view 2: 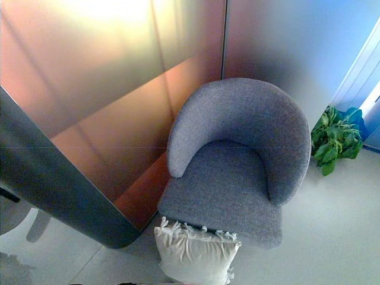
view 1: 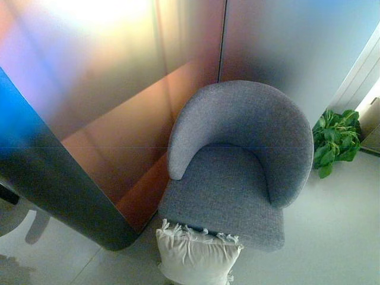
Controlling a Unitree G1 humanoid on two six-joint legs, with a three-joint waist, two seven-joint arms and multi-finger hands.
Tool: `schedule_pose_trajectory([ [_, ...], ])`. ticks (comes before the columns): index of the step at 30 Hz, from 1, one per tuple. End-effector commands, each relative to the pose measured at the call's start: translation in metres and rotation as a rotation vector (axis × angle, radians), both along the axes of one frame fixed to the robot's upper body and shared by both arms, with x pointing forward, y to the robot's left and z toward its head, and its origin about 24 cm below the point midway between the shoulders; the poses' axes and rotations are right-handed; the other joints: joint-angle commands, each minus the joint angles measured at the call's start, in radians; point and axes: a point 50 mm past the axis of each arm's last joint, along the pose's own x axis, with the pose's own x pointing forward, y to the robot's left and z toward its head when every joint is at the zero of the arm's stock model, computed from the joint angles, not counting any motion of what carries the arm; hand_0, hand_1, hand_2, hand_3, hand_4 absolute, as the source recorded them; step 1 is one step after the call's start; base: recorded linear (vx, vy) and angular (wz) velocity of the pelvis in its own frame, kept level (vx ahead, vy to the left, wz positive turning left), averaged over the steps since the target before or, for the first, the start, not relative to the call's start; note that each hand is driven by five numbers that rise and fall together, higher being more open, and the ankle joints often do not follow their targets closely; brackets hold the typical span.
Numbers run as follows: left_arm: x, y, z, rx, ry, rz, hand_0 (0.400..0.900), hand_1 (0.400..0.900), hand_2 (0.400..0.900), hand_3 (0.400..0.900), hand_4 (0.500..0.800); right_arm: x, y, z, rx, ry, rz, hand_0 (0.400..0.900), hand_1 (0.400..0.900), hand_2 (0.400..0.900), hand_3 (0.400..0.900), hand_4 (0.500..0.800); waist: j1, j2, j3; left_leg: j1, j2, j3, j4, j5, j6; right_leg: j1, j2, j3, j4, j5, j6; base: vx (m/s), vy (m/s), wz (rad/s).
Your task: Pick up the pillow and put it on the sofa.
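A cream-white pillow [view 1: 195, 256] with a fringed top edge stands on the floor, leaning against the front of the sofa. The sofa [view 1: 237, 172] is a grey fabric tub chair with a curved backrest; its seat [view 2: 222, 187] is bare. The pillow also shows in the right eye view [view 2: 193, 254], touching the seat's front edge. Neither of my hands shows in any view.
A curved glossy wall panel [view 1: 89, 136] stands close on the left of the sofa. A green leafy plant [view 1: 335, 139] sits on the floor at the right. Pale floor [view 1: 332, 237] lies to the right of the sofa and pillow.
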Motion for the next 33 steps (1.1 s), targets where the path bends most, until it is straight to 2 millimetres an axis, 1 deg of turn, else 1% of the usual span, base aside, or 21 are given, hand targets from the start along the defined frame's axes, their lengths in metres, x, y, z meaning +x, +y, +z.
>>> schedule_pose_trajectory([
  [1,-0.008,0.012,0.0,0.04,0.056,0.006,0.9,0.9,0.9,0.9,0.8,0.015,0.03,-0.005,0.094,0.006,0.027,0.9,0.9,0.9,0.9,0.8,-0.009,-0.04,0.041,0.045,-0.072,0.055,0.024,-0.095,0.02,0.0,-0.007,0.053,0.021,-0.034,0.05,0.0,0.0,0.0],
  [5,-0.008,0.011,0.0,0.033,0.06,-0.011,0.9,0.9,0.9,0.9,0.8,0.014,0.03,-0.005,0.095,0.008,0.025,0.9,0.9,0.9,0.9,0.8,-0.01,-0.04,0.042,0.045,-0.072,0.055,0.024,-0.096,0.02,-0.001,-0.006,0.053,0.022,-0.034,0.05,0.0,0.0,0.0],
  [8,-0.005,0.014,0.001,0.074,0.043,-0.025,0.9,0.9,0.9,0.9,0.8,0.015,0.028,-0.004,0.094,0.006,0.022,0.9,0.9,0.9,0.9,0.8,-0.013,-0.039,0.046,0.044,-0.071,0.056,0.027,-0.096,0.02,-0.004,-0.004,0.059,0.023,-0.033,0.049,0.03,0.001,-0.03],
  [11,0.003,0.018,0.003,0.098,0.013,-0.048,0.9,0.9,0.9,0.9,0.8,0.017,0.026,-0.003,0.088,0.008,0.025,0.9,0.9,0.9,0.9,0.8,-0.017,-0.035,0.051,0.041,-0.071,0.059,0.028,-0.095,0.018,-0.008,-0.004,0.063,0.022,-0.031,0.05,0.04,0.027,-0.08],
  [12,0.01,0.019,0.005,0.116,-0.011,-0.061,0.9,0.9,0.9,0.9,0.8,0.019,0.023,-0.002,0.083,0.009,0.027,0.9,0.9,0.9,0.9,0.8,-0.02,-0.032,0.055,0.038,-0.07,0.061,0.029,-0.094,0.017,-0.013,-0.005,0.066,0.021,-0.03,0.051,0.04,0.04,-0.09],
  [17,0.031,0.028,0.011,0.184,-0.071,-0.079,0.9,0.9,0.9,0.9,0.8,0.023,0.01,0.002,0.054,0.018,0.032,0.9,0.9,0.9,0.9,0.8,-0.034,-0.017,0.073,0.015,-0.067,0.07,0.034,-0.088,0.013,-0.039,-0.009,0.075,0.021,-0.024,0.054,0.04,0.079,-0.12],
  [18,0.04,0.03,0.014,0.199,-0.092,-0.081,0.9,0.9,0.9,0.9,0.8,0.028,0.006,0.004,0.044,0.006,0.033,0.9,0.9,0.9,0.9,0.8,-0.041,-0.012,0.087,-0.002,-0.067,0.073,0.038,-0.084,0.012,-0.058,-0.011,0.079,0.024,-0.021,0.054,-0.04,0.102,-0.13],
  [19,0.044,0.031,0.016,0.205,-0.102,-0.084,0.9,0.9,0.9,0.9,0.8,0.031,0.005,0.005,0.039,0.0,0.033,0.9,0.9,0.9,0.9,0.8,-0.044,-0.009,0.094,-0.011,-0.066,0.074,0.04,-0.082,0.011,-0.069,-0.012,0.081,0.027,-0.019,0.053,-0.09,0.118,-0.15],
  [21,0.064,0.032,0.022,0.22,-0.161,-0.074,0.9,0.9,0.9,0.9,0.8,0.046,0.0,0.009,0.02,-0.033,0.035,0.9,0.9,0.9,0.9,0.8,-0.055,-0.001,0.13,-0.051,-0.064,0.08,0.045,-0.072,0.009,-0.117,-0.015,0.088,0.034,-0.01,0.052,-0.13,0.121,-0.16],
  [22,0.067,0.032,0.023,0.221,-0.17,-0.068,0.9,0.9,0.9,0.9,0.8,0.049,0.0,0.01,0.016,-0.035,0.035,0.9,0.9,0.9,0.9,0.8,-0.056,0.0,0.135,-0.059,-0.063,0.082,0.046,-0.07,0.008,-0.125,-0.016,0.088,0.035,-0.009,0.051,-0.12,0.115,-0.16],
  [24,0.087,0.031,0.03,0.227,-0.235,-0.032,0.9,0.9,0.9,0.9,0.8,0.059,-0.003,0.013,-0.006,-0.053,0.033,0.9,0.9,0.9,0.9,0.8,-0.065,0.008,0.175,-0.1,-0.063,0.085,0.049,-0.06,0.007,-0.171,-0.015,0.099,0.039,0.0,0.048,-0.12,0.113,-0.15],
  [26,0.1,0.033,0.036,0.229,-0.277,-0.014,0.9,0.9,0.9,0.9,0.8,0.067,-0.004,0.015,-0.019,-0.065,0.028,0.9,0.9,0.9,0.9,0.8,-0.07,0.011,0.205,-0.131,-0.063,0.087,0.054,-0.052,0.005,-0.205,-0.014,0.106,0.047,0.005,0.045,-0.11,0.088,-0.12],
  [29,0.121,0.036,0.047,0.23,-0.349,0.026,0.9,0.9,0.9,0.9,0.8,0.081,-0.007,0.02,-0.035,-0.098,0.015,0.9,0.9,0.9,0.9,0.8,-0.076,0.012,0.252,-0.187,-0.064,0.089,0.074,-0.044,0.0,-0.257,-0.011,0.119,0.06,0.01,0.041,-0.12,0.072,-0.09],
  [31,0.141,0.038,0.059,0.231,-0.416,0.073,0.9,0.9,0.9,0.9,0.8,0.097,-0.011,0.027,-0.04,-0.132,0.007,0.9,0.9,0.9,0.9,0.8,-0.082,0.008,0.295,-0.241,-0.065,0.088,0.103,-0.04,-0.007,-0.306,-0.008,0.128,0.079,0.012,0.036,-0.14,0.063,-0.09],
  [32,0.146,0.038,0.062,0.229,-0.431,0.082,0.9,0.9,0.9,0.9,0.8,0.101,-0.011,0.028,-0.04,-0.139,0.005,0.9,0.9,0.9,0.9,0.8,-0.083,0.007,0.303,-0.258,-0.065,0.088,0.116,-0.041,-0.008,-0.322,-0.007,0.13,0.088,0.011,0.035,-0.11,0.036,-0.06],
  [33,0.155,0.039,0.068,0.229,-0.465,0.106,0.9,0.9,0.9,0.9,0.8,0.108,-0.011,0.032,-0.038,-0.154,-0.002,0.9,0.9,0.9,0.9,0.8,-0.086,0.003,0.321,-0.288,-0.065,0.085,0.139,-0.041,-0.01,-0.35,-0.005,0.134,0.105,0.008,0.031,-0.09,0.023,-0.04],
])
